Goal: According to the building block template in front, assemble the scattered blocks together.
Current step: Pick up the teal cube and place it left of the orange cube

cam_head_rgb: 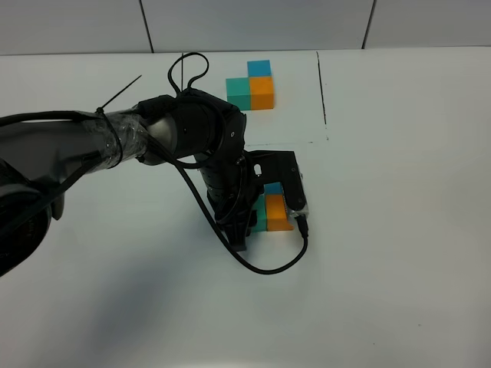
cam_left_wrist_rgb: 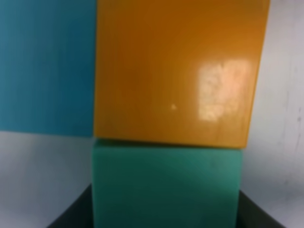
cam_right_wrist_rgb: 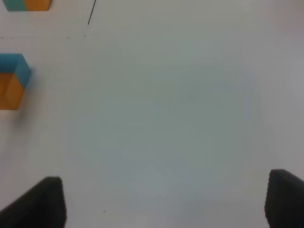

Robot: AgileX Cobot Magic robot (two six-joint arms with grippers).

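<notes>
White bench, template [cam_head_rgb: 252, 87] at far edge.
Your left gripper [cam_head_rgb: 265, 215], clamped on teal block [cam_left_wrist_rgb: 166, 185], presses it against orange block [cam_left_wrist_rgb: 175, 71]; right gripper [cam_right_wrist_rgb: 161, 199] waits, jaws apart.

This looks like a robotics lab or test bench rather than a home or shop. A plain white table [cam_head_rgb: 399, 253] fills the high view, bare of any household clutter and marked with thin black lines [cam_head_rgb: 322, 84] toward the upper middle of the frame. A black robot arm [cam_head_rgb: 115, 142], wrapped in clear film and cinched with a cable tie, reaches in from the left with a loose black cable [cam_head_rgb: 261, 264] trailing beneath it. Pale wall panels [cam_head_rgb: 253, 23] with dark seams run along the top edge.
</notes>
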